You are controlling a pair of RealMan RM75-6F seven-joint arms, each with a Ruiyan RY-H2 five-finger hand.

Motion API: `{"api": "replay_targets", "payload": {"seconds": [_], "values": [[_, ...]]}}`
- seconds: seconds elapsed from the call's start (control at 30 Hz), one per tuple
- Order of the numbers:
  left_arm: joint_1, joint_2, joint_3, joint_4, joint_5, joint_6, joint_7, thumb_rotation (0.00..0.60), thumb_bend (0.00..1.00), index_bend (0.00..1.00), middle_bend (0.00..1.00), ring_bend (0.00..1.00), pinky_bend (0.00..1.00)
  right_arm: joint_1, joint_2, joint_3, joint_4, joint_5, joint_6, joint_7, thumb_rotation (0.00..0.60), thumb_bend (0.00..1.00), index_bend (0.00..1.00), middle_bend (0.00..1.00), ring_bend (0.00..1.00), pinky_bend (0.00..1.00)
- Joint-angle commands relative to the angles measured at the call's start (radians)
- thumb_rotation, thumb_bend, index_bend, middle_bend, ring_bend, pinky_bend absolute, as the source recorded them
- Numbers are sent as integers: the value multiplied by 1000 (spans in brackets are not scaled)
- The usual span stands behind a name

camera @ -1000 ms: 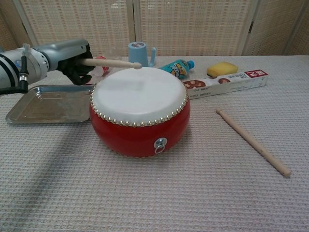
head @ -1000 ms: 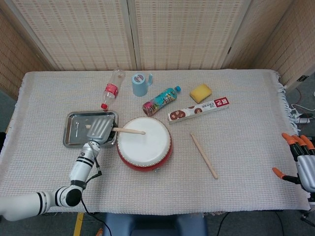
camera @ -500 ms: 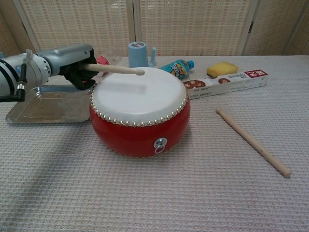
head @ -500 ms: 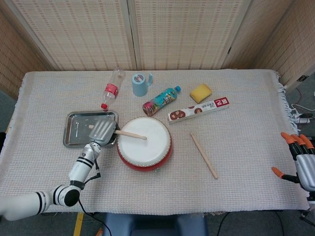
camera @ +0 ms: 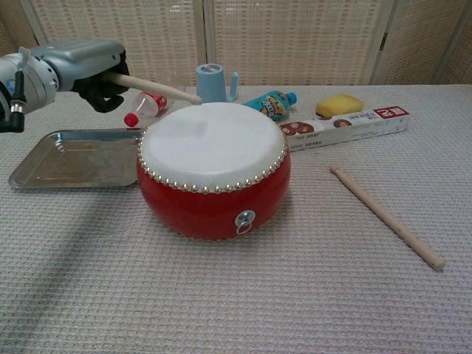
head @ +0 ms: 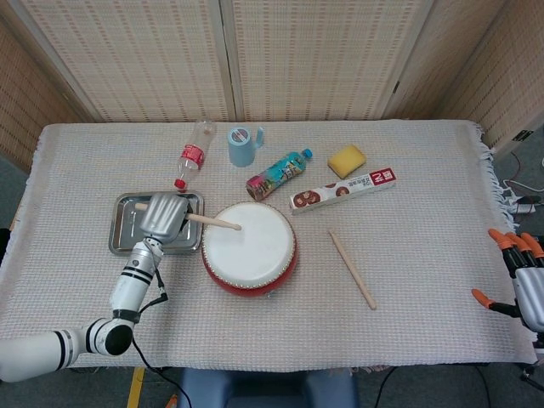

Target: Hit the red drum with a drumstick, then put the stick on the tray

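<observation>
The red drum (head: 250,248) (camera: 213,169) with a white skin stands at the table's middle. My left hand (head: 162,214) (camera: 81,65) grips a wooden drumstick (head: 211,222) (camera: 155,88) above the metal tray (head: 125,239) (camera: 66,158); the stick's tip hangs over the drum's skin, near its middle. A second drumstick (head: 352,269) (camera: 386,215) lies on the cloth right of the drum. My right hand (head: 523,280) stays at the far right edge of the head view, fingers apart, holding nothing.
Behind the drum lie a clear bottle with a red cap (head: 192,154), a blue cup (head: 242,145), a colourful bottle (head: 279,172), a yellow sponge (head: 346,160) and a long red-and-white box (head: 343,189).
My left hand has moved slightly to the left and risen a little over the tray, keeping the stick's tip over the drum's skin, near its middle. The right hand has not moved.
</observation>
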Motion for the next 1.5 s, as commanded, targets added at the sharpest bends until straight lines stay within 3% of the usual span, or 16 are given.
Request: {"api": "replay_targets", "payload": {"seconds": [0.03, 0.43, 0.67, 1.0, 1.1, 1.23, 1.37, 1.5], "values": [[9, -13, -42, 100, -34, -42, -114, 600, 703, 1000, 1000, 1000, 1000, -1, 1, -1, 0, -1, 1, 0, 600, 156, 0, 113, 0, 21], [15, -119, -40, 444, -84, -181, -255, 600, 701, 1000, 1000, 1000, 1000, -2, -1, 0, 0, 9, -7, -3, 600, 156, 0, 113, 0, 21], [12, -164, 13, 556, 2, -257, -309, 600, 698, 1000, 1000, 1000, 1000, 6, -5, 3, -3, 16, -22, -13, 600, 157, 0, 113, 0, 21], [-17, -248, 13, 708, 6, -339, -313, 600, 686, 986, 969, 917, 996, 8, 0, 6, -17, 27, -29, -31, 600, 156, 0, 113, 0, 21], [-26, -262, 2, 740, -20, -366, -294, 600, 685, 946, 921, 871, 962, 8, 0, 7, -19, 30, -31, -33, 600, 157, 0, 113, 0, 21], [-31, -263, -6, 749, -45, -379, -260, 600, 679, 830, 765, 711, 821, 7, 0, 8, -20, 35, -32, -33, 600, 156, 0, 113, 0, 21], [-27, -259, -15, 733, -65, -368, -233, 600, 666, 661, 580, 506, 603, 8, -1, 9, -18, 35, -34, -32, 600, 156, 0, 113, 0, 21], [-24, -241, -19, 694, -79, -354, -202, 600, 631, 491, 435, 379, 520, 10, -2, 9, -15, 33, -36, -29, 600, 156, 0, 113, 0, 21]]}}
